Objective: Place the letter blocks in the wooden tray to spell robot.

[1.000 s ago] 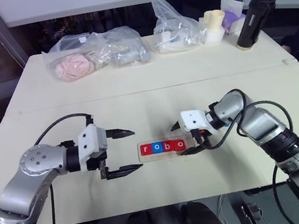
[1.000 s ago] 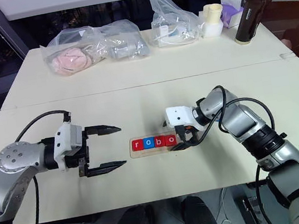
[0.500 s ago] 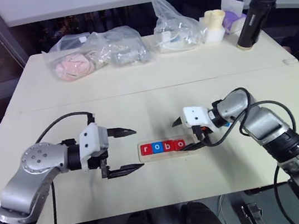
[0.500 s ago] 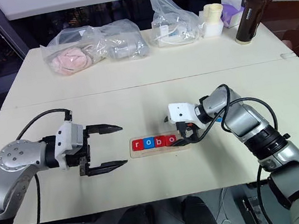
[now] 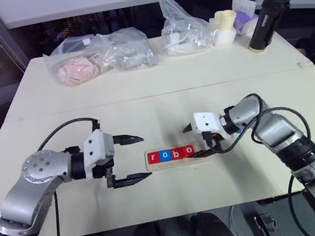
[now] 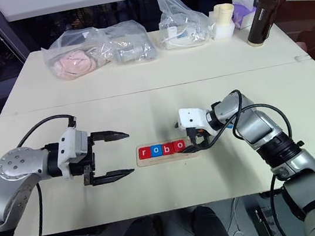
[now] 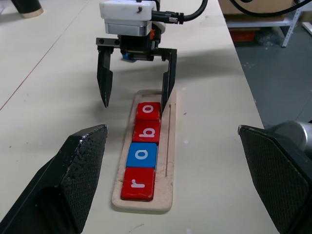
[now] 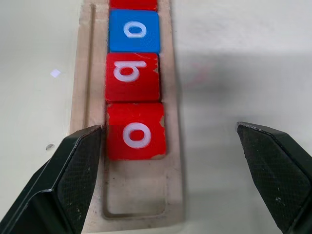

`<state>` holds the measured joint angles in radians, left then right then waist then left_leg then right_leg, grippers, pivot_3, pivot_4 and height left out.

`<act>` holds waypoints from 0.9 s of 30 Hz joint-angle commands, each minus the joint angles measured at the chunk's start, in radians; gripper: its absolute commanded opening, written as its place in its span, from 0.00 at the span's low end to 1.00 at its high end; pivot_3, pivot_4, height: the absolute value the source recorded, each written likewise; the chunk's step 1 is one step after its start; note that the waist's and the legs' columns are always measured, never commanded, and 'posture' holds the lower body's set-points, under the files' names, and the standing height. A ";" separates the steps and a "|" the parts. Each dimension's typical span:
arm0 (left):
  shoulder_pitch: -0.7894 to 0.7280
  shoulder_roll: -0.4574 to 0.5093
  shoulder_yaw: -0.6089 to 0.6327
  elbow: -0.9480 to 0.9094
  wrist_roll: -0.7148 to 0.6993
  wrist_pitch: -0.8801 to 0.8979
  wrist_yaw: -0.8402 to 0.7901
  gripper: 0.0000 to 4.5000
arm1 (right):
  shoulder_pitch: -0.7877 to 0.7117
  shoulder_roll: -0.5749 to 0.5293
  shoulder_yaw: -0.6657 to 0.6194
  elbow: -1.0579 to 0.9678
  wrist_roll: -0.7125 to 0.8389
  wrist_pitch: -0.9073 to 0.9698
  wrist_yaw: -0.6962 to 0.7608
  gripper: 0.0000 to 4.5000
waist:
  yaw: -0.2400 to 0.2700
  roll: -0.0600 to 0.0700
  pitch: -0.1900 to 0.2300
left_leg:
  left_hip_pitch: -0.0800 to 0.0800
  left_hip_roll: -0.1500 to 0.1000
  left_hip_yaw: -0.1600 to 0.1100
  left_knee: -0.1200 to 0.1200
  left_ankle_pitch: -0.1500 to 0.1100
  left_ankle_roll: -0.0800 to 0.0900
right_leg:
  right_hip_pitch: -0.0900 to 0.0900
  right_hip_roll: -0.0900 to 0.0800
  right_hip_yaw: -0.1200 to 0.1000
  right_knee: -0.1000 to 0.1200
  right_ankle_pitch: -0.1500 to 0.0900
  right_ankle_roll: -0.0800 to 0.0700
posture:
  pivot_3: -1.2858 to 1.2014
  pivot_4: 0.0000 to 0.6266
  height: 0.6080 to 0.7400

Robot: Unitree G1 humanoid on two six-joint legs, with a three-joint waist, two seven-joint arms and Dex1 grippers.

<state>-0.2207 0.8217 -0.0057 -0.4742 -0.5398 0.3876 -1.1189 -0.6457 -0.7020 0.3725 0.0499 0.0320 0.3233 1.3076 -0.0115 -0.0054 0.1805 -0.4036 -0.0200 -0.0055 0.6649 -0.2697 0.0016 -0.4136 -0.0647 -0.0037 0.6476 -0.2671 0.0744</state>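
Left claw (image 5: 133, 158) hangs over the surface (image 5: 142, 96) left of the wooden tray (image 5: 173, 155), pointing right toward it, fingers spread wide, nothing between them. Clear gap between its tips and the tray's left end.

Right claw (image 5: 195, 141) sits at the tray's right end, pointing left and tilted down, also wide open and empty. Its near finger (image 7: 168, 83) comes down at the tray's edge beside the last block; contact there is hard to call. The far finger is off the tray, above the surface.

Tray lies near the front middle of the surface, long axis left-right. Four letter blocks in it, touching in a row from the left end: red r (image 7: 138, 183), blue o (image 7: 142, 155), red b (image 7: 146, 131), red o (image 8: 135, 131). The last slot (image 8: 136, 195) at the right end is bare wood. The last red o has slightly chipped corners.

Far side of the surface, well apart from the tray: clear plastic bags (image 5: 101, 55) with soft stuff inside, another bag (image 5: 186, 30), a cream cup (image 5: 225, 27), a black bottle (image 5: 264, 22). Black cables loop off both wrists.
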 commanded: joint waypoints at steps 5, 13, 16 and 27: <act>-0.010 0.004 0.014 -0.018 -0.014 0.000 0.001 1.00 | 0.036 -0.146 -0.224 -0.233 0.148 0.215 -0.015 1.00 | 0.007 0.000 0.000 | -0.004 0.000 0.000 0.000 0.000 0.000 | -0.003 -0.001 0.000 0.000 0.000 0.000 | 0.52 0.24 1.00; -0.012 -0.010 -0.002 0.000 -0.002 -0.020 -0.003 1.00 | 0.163 -0.149 -0.460 -0.277 0.115 0.537 -0.392 1.00 | -0.001 0.000 0.000 | -0.005 0.000 0.000 -0.001 0.000 0.000 | -0.005 -0.001 0.000 0.000 -0.001 -0.003 | 0.52 0.24 1.00; -0.018 -0.014 -0.008 0.007 0.000 -0.025 -0.008 1.00 | 0.148 -0.067 -0.512 -0.302 0.076 0.741 -0.589 1.00 | -0.002 0.001 0.000 | -0.005 0.000 0.000 -0.001 0.000 -0.001 | -0.007 -0.001 0.000 0.002 0.000 -0.004 | 0.52 0.24 1.00; -0.026 -0.020 -0.012 0.021 0.006 -0.036 -0.028 1.00 | 0.176 0.364 -0.625 -0.491 -0.078 1.158 -1.097 1.00 | 0.001 0.001 -0.001 | -0.007 -0.001 0.001 -0.001 0.001 -0.001 | -0.009 -0.001 0.000 0.002 0.001 -0.001 | 0.52 0.24 1.00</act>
<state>-0.2442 0.7997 -0.0267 -0.4418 -0.5320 0.3653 -1.1434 -0.4568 -0.3521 -0.2129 -0.3769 -0.0263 1.4474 0.2550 -0.0107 -0.0042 0.1798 -0.4107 -0.0207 -0.0045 0.6636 -0.2689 0.0005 -0.4231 -0.0654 -0.0034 0.6496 -0.2658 0.0737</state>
